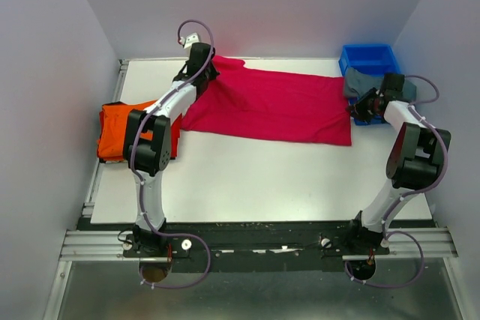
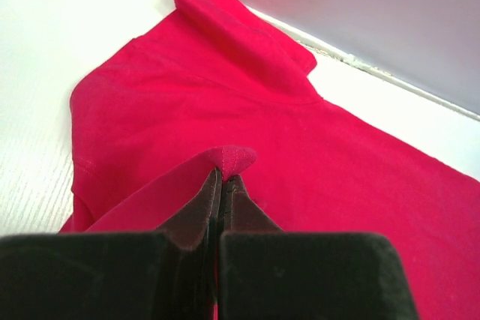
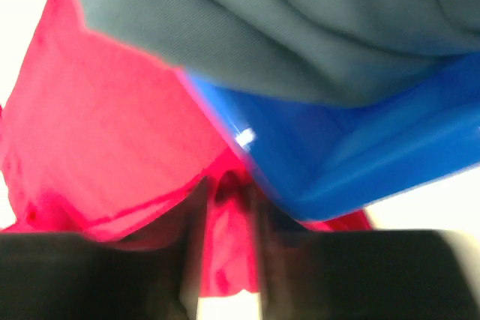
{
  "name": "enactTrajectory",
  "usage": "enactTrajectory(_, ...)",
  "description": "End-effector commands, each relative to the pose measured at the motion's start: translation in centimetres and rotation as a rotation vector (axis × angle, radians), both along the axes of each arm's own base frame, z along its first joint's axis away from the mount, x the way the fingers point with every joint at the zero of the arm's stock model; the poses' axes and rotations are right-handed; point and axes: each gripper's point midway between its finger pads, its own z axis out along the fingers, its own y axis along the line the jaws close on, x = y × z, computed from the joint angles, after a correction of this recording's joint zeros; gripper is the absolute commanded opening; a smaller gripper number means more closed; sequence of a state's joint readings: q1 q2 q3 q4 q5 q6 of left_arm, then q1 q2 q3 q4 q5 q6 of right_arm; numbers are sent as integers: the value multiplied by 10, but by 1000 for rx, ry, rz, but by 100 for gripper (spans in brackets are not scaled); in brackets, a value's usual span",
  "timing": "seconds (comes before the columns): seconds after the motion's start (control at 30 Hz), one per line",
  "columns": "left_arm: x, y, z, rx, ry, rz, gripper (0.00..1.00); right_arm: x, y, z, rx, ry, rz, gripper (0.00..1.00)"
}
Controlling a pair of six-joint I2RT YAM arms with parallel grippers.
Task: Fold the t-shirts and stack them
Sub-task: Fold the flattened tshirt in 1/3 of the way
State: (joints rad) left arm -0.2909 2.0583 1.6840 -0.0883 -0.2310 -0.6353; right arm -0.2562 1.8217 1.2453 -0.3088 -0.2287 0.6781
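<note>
A crimson-pink t-shirt [image 1: 277, 106] lies spread across the back middle of the table. My left gripper [image 1: 204, 73] is at its far left end, shut on a pinched fold of this shirt [image 2: 337, 155]; the jaws [image 2: 223, 176] meet on the cloth. My right gripper [image 1: 365, 103] is at the shirt's right edge beside the blue bin, with crimson cloth [image 3: 112, 133] between its blurred jaws [image 3: 229, 185]. A folded orange t-shirt [image 1: 112, 129] lies at the left edge. A grey-teal t-shirt [image 1: 358, 80] hangs over the bin's front and shows in the right wrist view [image 3: 285, 28]. I cannot make out a separate red shirt.
The blue plastic bin [image 1: 367, 56] stands at the back right corner, close against my right gripper, and shows in the right wrist view [image 3: 360, 162]. White walls enclose the table on the left, back and right. The left arm reaches over the orange shirt.
</note>
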Motion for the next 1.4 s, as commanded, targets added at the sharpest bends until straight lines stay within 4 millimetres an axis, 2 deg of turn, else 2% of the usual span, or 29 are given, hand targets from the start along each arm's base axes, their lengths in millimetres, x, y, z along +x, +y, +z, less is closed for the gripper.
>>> enactTrajectory(0.0,13,4,3,-11,-25,7,20,-1,0,6,-38,11,9,47)
enactTrajectory(0.07,15,0,1,-34,-13,-26,58,-10,-2,12,-71,10,-7,47)
enactTrajectory(0.1,16,-1,1,-49,2,-34,66,-15,-3,13,-93,13,-19,47)
enactTrajectory(0.2,13,-3,12,-68,14,-52,72,-35,-3,16,-105,13,-57,48)
enactTrajectory(0.3,2,-1,28,-86,0,-49,74,-56,2,12,-91,1,-88,48)
enactTrajectory(0.37,-9,3,37,-90,-7,-44,75,-68,4,7,-94,-8,-100,59)
enactTrajectory(0.5,-37,7,48,-109,-6,-49,75,-88,9,-9,-91,17,-93,57)
enactTrajectory(0.6,-64,11,43,-159,9,-33,74,-95,13,-21,-64,38,-117,54)
enactTrajectory(0.67,-81,13,39,-202,3,-20,74,-99,12,-29,-46,57,-167,49)
enactTrajectory(0.73,-98,16,27,-227,9,-7,73,-99,11,-35,-36,67,-194,46)
enactTrajectory(0.87,-120,23,22,-251,16,25,73,-97,10,-52,-6,118,-241,43)
enactTrajectory(1.0,-131,28,17,-250,20,53,72,-97,9,-64,12,156,-279,39)
enactTrajectory(1.1,-137,35,8,-256,46,105,72,-96,5,-66,-3,164,-293,30)
enactTrajectory(1.17,-144,42,1,-258,71,153,72,-101,-1,-62,-31,168,-318,9)
enactTrajectory(1.2,-148,43,-2,-264,83,164,72,-105,-5,-59,-53,168,-331,3)
enactTrajectory(1.23,-151,44,-4,-271,88,172,71,-108,-8,-55,-65,160,-343,1)
enactTrajectory(1.37,-171,46,-18,-271,133,225,70,-120,-18,-45,-89,145,-339,1)
